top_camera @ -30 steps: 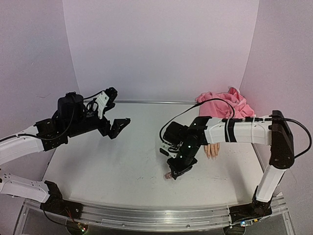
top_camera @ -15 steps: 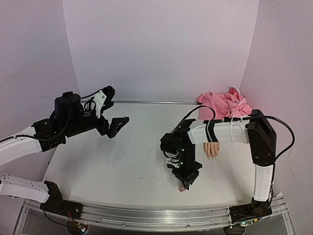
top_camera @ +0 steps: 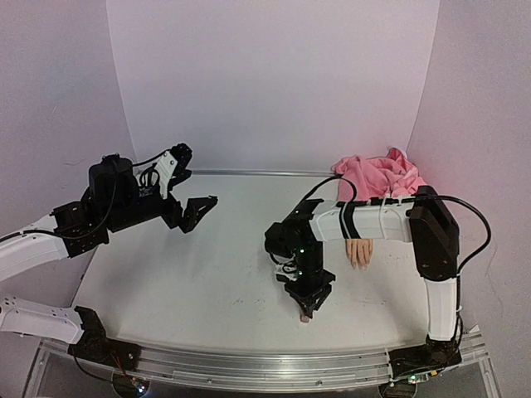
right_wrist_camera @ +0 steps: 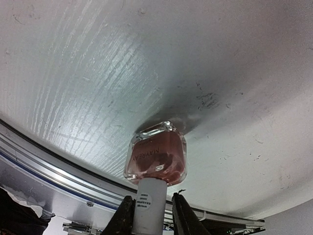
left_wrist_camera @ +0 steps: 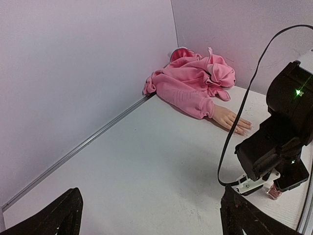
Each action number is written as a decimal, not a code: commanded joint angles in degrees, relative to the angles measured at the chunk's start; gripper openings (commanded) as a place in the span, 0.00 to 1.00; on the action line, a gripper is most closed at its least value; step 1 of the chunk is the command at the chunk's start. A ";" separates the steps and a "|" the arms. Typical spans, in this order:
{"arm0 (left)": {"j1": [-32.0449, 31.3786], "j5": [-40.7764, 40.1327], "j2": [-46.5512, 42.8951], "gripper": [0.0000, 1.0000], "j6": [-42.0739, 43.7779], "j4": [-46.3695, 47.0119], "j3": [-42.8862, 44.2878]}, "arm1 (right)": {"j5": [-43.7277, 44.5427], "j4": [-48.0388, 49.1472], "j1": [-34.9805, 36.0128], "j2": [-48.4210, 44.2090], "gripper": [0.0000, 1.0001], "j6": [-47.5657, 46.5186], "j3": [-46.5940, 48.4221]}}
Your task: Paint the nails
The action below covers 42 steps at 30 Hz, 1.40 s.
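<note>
A flesh-coloured mannequin hand (top_camera: 360, 251) lies palm down at the right, sticking out of a pink sleeve (top_camera: 383, 176). Its pale nails (left_wrist_camera: 243, 129) point toward the table's near edge. A small pinkish polish bottle (right_wrist_camera: 156, 159) with a white cap (right_wrist_camera: 149, 203) stands on the table near the front edge. My right gripper (right_wrist_camera: 152, 197) sits round the cap, slightly open, with a thin gap at one finger. From above, that gripper (top_camera: 305, 303) points down over the bottle (top_camera: 304, 316). My left gripper (top_camera: 192, 186) hovers wide open and holds nothing, far left of the hand.
The pink garment (left_wrist_camera: 195, 83) is bunched in the back right corner against the walls. A metal rail (top_camera: 265, 365) runs along the table's near edge, close to the bottle. The right arm's black cable (left_wrist_camera: 230, 147) loops above the table.
My right arm swung the bottle toward the near edge and set it upright on the table, and its jaws have loosened on the cap. The left arm barely shifted.
</note>
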 commanded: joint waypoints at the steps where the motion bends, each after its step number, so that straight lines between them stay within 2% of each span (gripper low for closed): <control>1: 0.27 0.90 -0.90 0.99 -0.65 2.63 0.05 | 1.04 -3.92 -0.17 0.48 0.29 -0.02 2.33; 4: 0.27 0.87 -0.89 0.99 -0.61 2.64 -0.05 | 1.13 -3.91 -0.18 0.18 0.30 0.20 2.89; 7: 0.24 0.89 -1.05 0.99 -0.60 2.63 -0.02 | 1.67 -3.92 -0.19 -0.69 0.34 0.83 4.44; 14: 0.29 -1.29 -2.17 0.99 0.52 2.63 -0.14 | 5.20 -0.74 -4.12 -7.79 0.54 3.63 9.39; 17: 0.42 -3.81 -2.46 0.99 1.01 2.63 0.02 | 6.69 6.97 -7.74 -14.59 0.61 5.81 7.43; 21: 2.30 -8.63 -1.98 0.99 -1.20 2.63 1.19 | 11.79 20.94 -14.80 -28.63 0.76 7.15 -2.29; 24: 6.40 -11.34 -2.01 1.00 -4.88 1.32 3.40 | 19.75 33.46 -18.57 -40.32 0.89 7.19 -11.80; 26: 9.66 -11.61 -1.76 1.00 -6.87 -2.81 5.75 | 27.23 39.89 -20.55 -47.41 0.98 6.20 -17.33; 31: 22.30 -8.59 -4.28 0.99 -14.67 -9.71 8.18 | 42.49 47.77 -23.02 -61.46 0.98 1.75 -27.61; 34: 28.71 -5.62 -7.24 1.00 -14.66 -10.19 6.54 | 48.62 50.85 -23.56 -68.82 0.98 -1.10 -32.60; 38: 31.36 -4.87 -10.25 1.00 -13.34 -10.05 5.14 | 51.25 52.23 -23.60 -75.62 0.98 -2.36 -36.16; 42: 31.93 -3.65 -12.29 1.00 -12.23 -9.59 5.11 | 51.16 53.27 -23.63 -78.25 0.98 -2.00 -39.39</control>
